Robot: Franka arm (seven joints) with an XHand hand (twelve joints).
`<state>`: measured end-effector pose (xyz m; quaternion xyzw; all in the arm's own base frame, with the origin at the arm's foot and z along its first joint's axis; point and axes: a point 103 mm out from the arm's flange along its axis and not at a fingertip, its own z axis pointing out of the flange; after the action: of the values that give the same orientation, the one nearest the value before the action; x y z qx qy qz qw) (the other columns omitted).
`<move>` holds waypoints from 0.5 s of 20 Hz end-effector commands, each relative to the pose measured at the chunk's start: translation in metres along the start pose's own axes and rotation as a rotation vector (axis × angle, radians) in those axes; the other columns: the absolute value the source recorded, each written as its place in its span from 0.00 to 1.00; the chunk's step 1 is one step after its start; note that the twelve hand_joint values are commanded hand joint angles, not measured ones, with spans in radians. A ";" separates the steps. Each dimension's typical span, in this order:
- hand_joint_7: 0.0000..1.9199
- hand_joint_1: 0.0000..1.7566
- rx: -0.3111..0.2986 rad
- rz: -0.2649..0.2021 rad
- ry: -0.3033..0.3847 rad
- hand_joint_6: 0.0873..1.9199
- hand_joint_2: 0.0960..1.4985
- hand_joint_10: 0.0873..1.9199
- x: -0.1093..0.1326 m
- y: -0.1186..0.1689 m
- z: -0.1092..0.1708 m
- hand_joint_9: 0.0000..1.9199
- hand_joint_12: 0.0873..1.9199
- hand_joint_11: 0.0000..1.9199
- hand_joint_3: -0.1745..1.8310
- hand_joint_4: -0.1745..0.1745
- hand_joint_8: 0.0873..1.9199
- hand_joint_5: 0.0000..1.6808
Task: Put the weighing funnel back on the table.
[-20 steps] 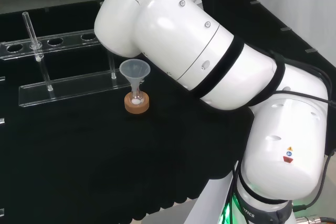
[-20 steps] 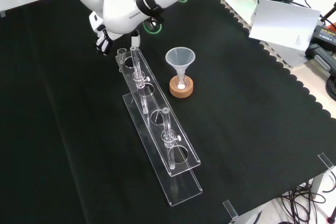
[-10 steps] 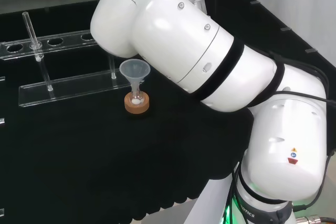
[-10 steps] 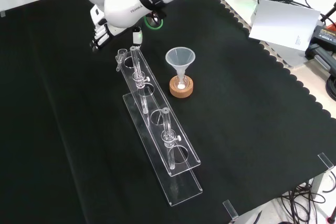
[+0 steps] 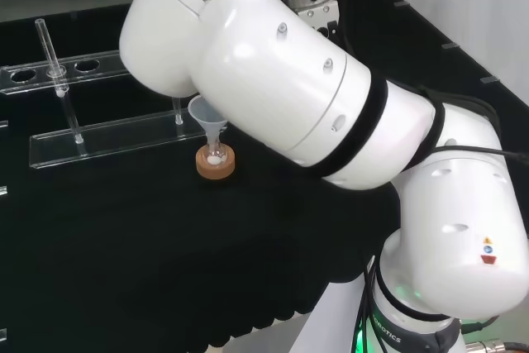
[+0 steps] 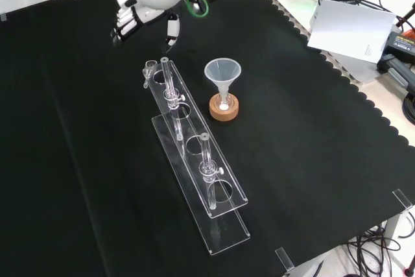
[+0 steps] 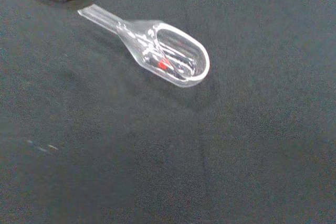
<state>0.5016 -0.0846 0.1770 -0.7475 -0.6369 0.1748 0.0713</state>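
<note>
Black cloth [image 5: 124, 245] covers the bench. Head view: my arm's links cut off part of the funnel [image 5: 207, 113]. Front view: the hand [image 6: 127, 23] hangs beyond the rack's [image 6: 194, 154] far end, fingers relaxed, holding nothing. Wrist view: the weighing funnel [image 7: 167, 56] lies on the cloth below the palm, stem aimed toward the hand, apart from it. I cannot identify the red speck inside.
</note>
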 end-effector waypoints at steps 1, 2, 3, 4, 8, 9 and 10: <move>0.03 0.44 -0.042 -0.023 0.082 0.00 0.37 0.35 0.010 -0.064 -0.036 0.13 0.71 0.08 0.34 0.45 0.28 0.16; 0.04 0.44 -0.034 -0.025 0.090 0.00 0.37 0.35 0.012 -0.070 -0.039 0.14 0.71 0.09 0.34 0.45 0.29 0.16; 0.05 0.43 -0.031 -0.028 0.094 0.00 0.37 0.34 0.014 -0.076 -0.042 0.15 0.71 0.09 0.34 0.44 0.29 0.17; 0.06 0.43 -0.032 -0.028 0.093 0.00 0.38 0.34 0.017 -0.083 -0.045 0.15 0.71 0.10 0.34 0.44 0.30 0.17; 0.07 0.42 -0.043 -0.029 0.085 0.00 0.38 0.34 0.026 -0.109 -0.054 0.17 0.71 0.10 0.34 0.44 0.30 0.18; 0.07 0.42 -0.047 -0.027 0.083 0.00 0.38 0.33 0.028 -0.115 -0.056 0.17 0.71 0.10 0.34 0.44 0.31 0.18; 0.07 0.41 -0.050 -0.024 0.082 0.00 0.38 0.33 0.028 -0.120 -0.057 0.17 0.71 0.10 0.34 0.44 0.31 0.18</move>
<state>0.4562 -0.0432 0.2428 -0.7427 -0.6522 0.1368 0.0665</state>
